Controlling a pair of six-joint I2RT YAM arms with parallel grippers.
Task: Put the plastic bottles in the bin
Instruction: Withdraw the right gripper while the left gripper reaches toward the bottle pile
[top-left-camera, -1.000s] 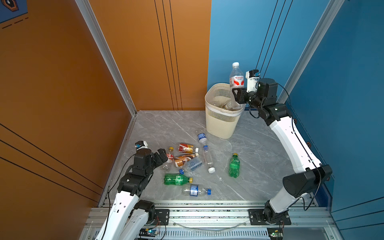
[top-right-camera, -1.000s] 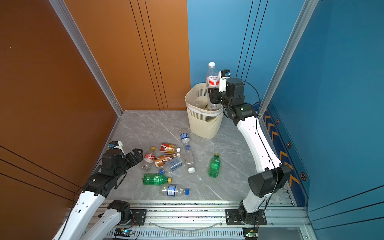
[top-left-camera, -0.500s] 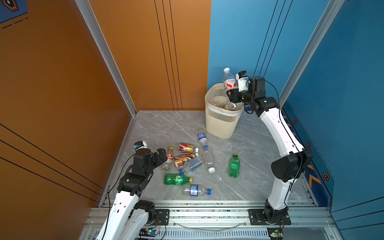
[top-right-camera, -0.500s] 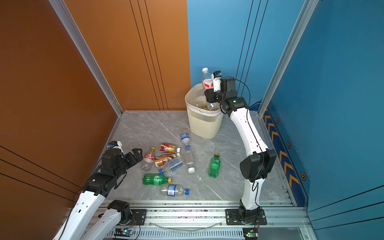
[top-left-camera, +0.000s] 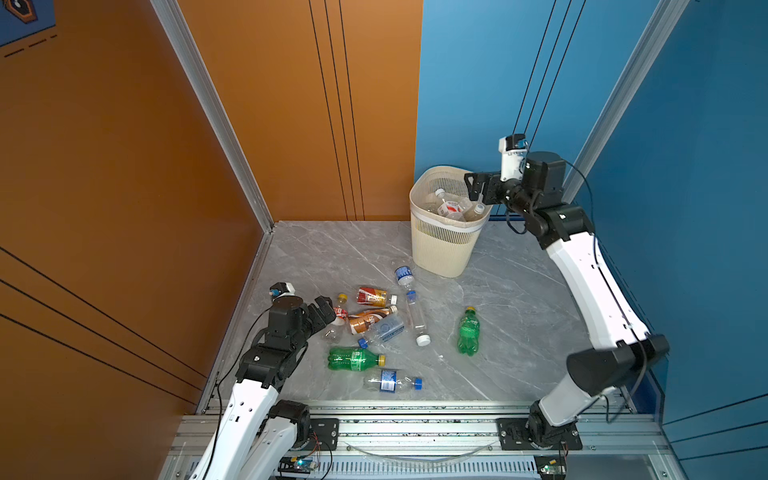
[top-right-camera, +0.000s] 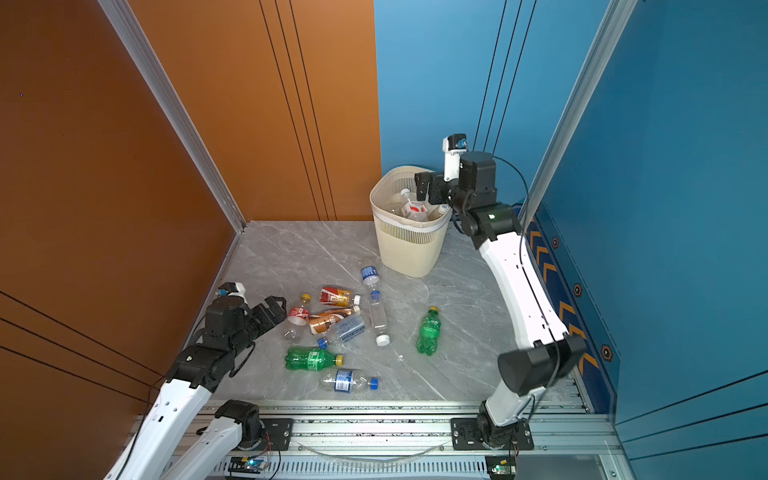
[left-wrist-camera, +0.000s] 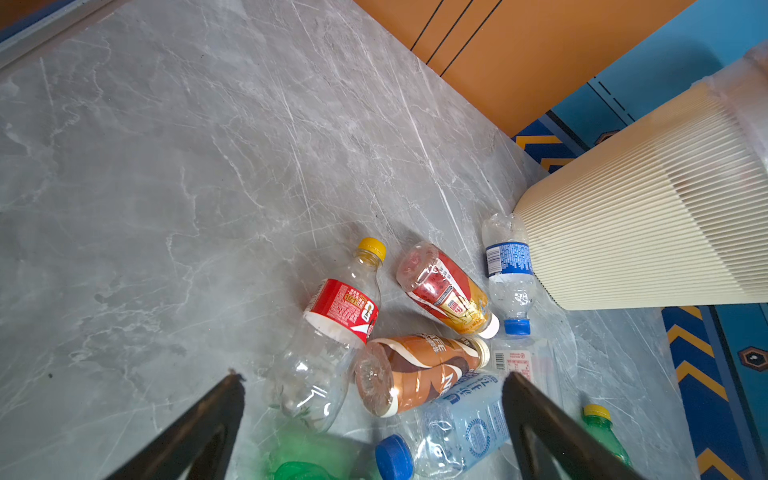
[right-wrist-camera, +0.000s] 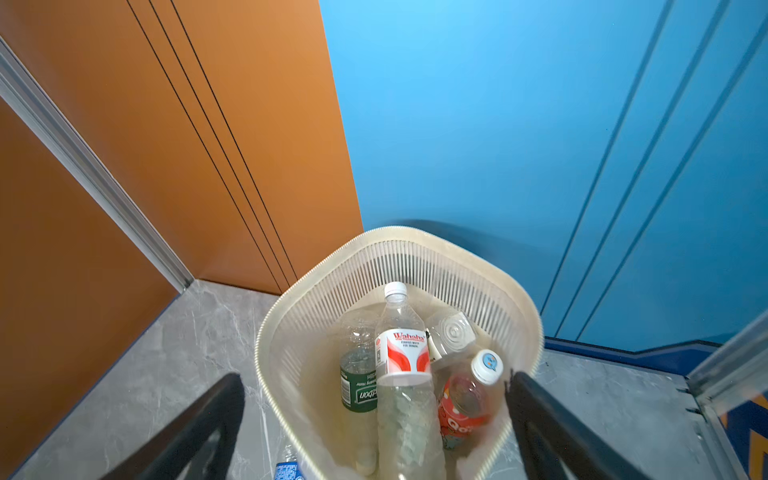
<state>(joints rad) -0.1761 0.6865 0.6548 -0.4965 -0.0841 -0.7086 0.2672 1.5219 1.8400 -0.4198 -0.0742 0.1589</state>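
The cream slotted bin (top-left-camera: 442, 249) (top-right-camera: 409, 253) stands at the back. My right gripper (top-left-camera: 478, 189) (right-wrist-camera: 374, 380) hangs open and empty just above its rim. Inside lie several plastic bottles, uppermost a clear one with a red-and-white label (right-wrist-camera: 401, 353) (top-left-camera: 451, 206). Several more bottles lie scattered on the grey floor. My left gripper (top-left-camera: 326, 309) (left-wrist-camera: 372, 377) is open and low beside that cluster, next to a clear red-labelled bottle (left-wrist-camera: 332, 332) and a brown one (left-wrist-camera: 419, 370). A green bottle (top-left-camera: 468, 331) lies apart to the right.
Orange wall panels close off the left and back, blue ones the right. An aluminium rail (top-left-camera: 415, 428) carrying both arm bases runs along the front. Another green bottle (top-left-camera: 353, 359) and a clear blue-capped bottle (top-left-camera: 390, 381) lie nearest the rail.
My right gripper opened over the bin and let go of the red-and-white-labelled bottle, which now lies inside. The right arm shifted at the bin. The left arm has not moved.
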